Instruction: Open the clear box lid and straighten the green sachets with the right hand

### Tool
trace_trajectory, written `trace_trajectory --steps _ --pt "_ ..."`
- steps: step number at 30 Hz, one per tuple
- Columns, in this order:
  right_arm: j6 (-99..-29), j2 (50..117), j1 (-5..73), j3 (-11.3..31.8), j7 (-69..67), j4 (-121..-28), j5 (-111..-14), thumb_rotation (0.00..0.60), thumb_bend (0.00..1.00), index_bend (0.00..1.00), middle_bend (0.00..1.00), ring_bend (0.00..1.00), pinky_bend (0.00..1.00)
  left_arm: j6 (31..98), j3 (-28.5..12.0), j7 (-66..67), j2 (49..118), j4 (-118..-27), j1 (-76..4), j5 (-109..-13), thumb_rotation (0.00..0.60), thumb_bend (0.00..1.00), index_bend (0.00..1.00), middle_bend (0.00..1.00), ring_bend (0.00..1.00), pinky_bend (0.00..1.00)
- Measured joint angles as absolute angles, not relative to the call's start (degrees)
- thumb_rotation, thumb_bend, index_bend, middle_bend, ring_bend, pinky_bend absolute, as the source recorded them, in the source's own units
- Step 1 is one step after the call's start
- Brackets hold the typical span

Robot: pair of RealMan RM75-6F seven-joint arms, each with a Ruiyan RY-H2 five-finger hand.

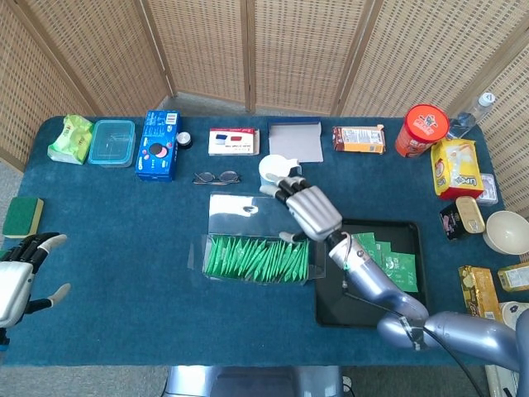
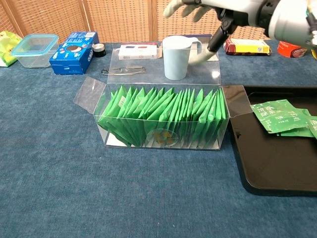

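The clear box (image 2: 163,119) sits mid-tabletop (image 1: 124,248), its lid (image 1: 244,215) folded back flat behind it and the side flaps splayed. The green sachets (image 2: 166,116) stand packed in a row inside, leaning slightly. The right hand (image 1: 307,208) hovers over the box's back right corner, fingers (image 2: 190,7) spread apart and holding nothing; in the chest view it sits high above the mug (image 2: 177,57). More sachets lie on the black tray (image 2: 277,168) just right of the box. The left hand (image 1: 21,273) hovers near the tabletop's left edge, fingers apart, empty. Glasses (image 1: 216,177) lie behind the lid.
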State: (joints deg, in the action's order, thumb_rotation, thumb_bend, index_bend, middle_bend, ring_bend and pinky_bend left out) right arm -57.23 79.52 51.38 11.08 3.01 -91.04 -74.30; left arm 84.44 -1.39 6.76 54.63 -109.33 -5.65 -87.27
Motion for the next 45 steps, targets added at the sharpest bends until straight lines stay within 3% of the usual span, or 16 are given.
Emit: trace_trajectory --steps 11,45 --pt "-54.5 79.6 51.3 7.4 2.3 -91.3 -82.4 0.6 0.07 0.27 0.07 0.12 0.19 85.2 -1.0 6.5 54.1 -109.2 -4.9 -87.4 0.6 0.19 0.19 0.19 0.15 0.26" --pt "-53.6 84.3 53.4 4.4 8.6 -84.2 -92.4 0.6 0.06 0.31 0.1 0.12 0.19 84.0 -0.7 6.0 55.1 -107.7 -4.9 -86.9 0.6 0.19 0.19 0.19 0.15 0.26"
